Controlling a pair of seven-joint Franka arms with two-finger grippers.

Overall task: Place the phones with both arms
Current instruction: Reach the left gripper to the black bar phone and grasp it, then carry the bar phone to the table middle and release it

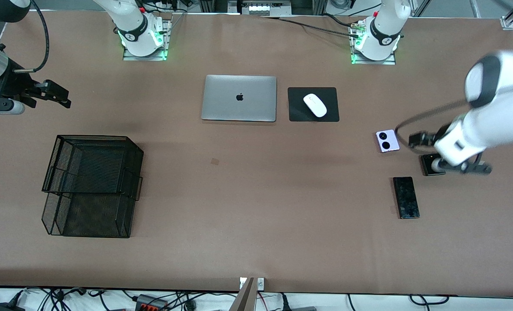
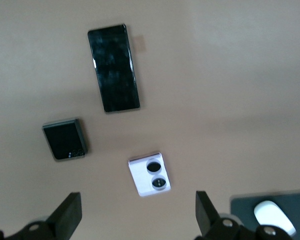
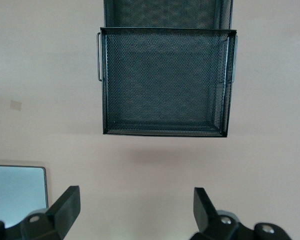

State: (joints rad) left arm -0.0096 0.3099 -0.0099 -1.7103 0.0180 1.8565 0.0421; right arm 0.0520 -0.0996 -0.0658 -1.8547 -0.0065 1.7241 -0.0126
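Observation:
Three phones lie toward the left arm's end of the table: a lilac-white squarish phone (image 1: 387, 141) with two black circles, a small squarish black phone (image 1: 429, 165) partly hidden by my left hand, and a long black glossy phone (image 1: 406, 197) nearest the front camera. My left gripper (image 1: 450, 153) is open and empty, up over the table by the small black phone. The left wrist view shows the long phone (image 2: 113, 68), the small black one (image 2: 65, 139), the lilac one (image 2: 149, 174) and the open left gripper (image 2: 137, 217). My right gripper (image 1: 60, 96) waits open and empty at the right arm's end (image 3: 135, 210).
A black two-tier wire mesh tray (image 1: 92, 137) stands toward the right arm's end and shows in the right wrist view (image 3: 165, 132). A silver laptop (image 1: 239, 98) and a white mouse (image 1: 315, 104) on a black pad (image 1: 297, 114) lie near the robots' bases.

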